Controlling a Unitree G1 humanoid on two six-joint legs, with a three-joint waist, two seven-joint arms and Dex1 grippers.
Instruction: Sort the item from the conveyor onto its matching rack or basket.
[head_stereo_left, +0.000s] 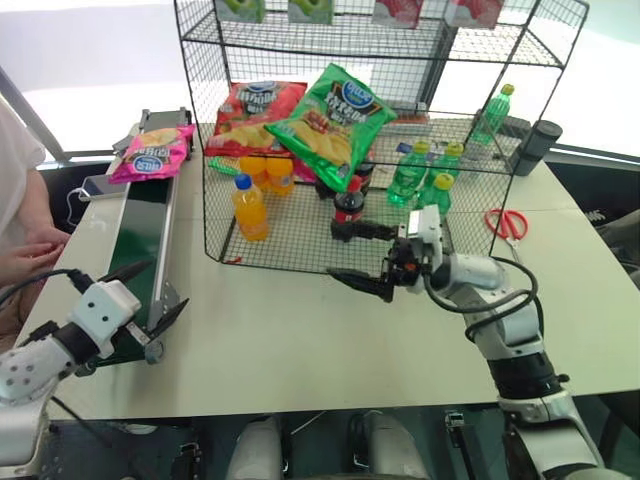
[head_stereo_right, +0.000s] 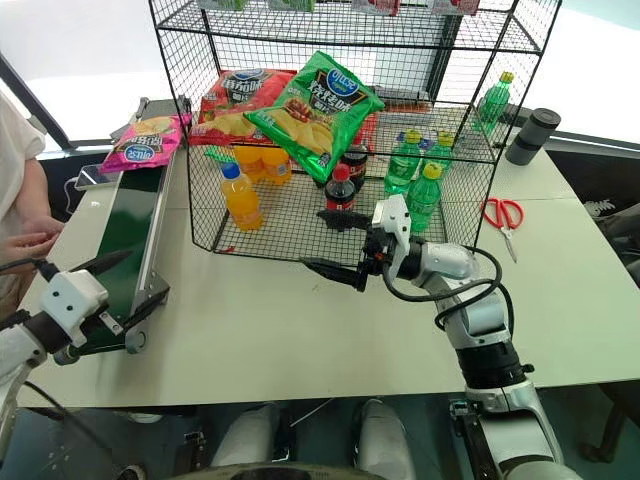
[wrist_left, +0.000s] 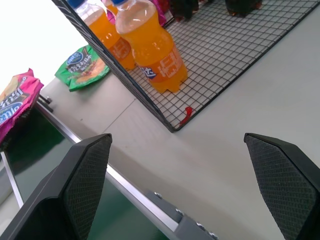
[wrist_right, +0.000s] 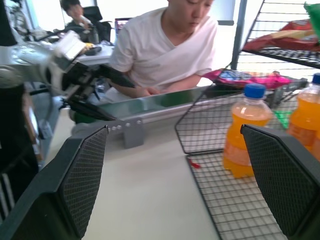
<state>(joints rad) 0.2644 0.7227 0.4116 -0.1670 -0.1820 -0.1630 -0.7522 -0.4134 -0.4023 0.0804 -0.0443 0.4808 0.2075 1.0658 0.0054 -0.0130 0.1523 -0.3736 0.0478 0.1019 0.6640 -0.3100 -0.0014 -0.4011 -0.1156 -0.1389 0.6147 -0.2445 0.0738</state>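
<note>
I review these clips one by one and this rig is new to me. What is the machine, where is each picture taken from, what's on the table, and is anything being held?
It is a two-armed humanoid robot. Two pictures come from its head, looking down over the arms; the other two come from a camera on each wrist, looking along the two black fingers. The left end effector is by the near end of the conveyor; the right end effector is in front of the rack. Both are open and hold nothing. A pink bag lies at the conveyor's far end. The rack holds red and green chip bags and bottles. Red scissors lie on the table. A person in a white shirt sits beside the conveyor.
</note>
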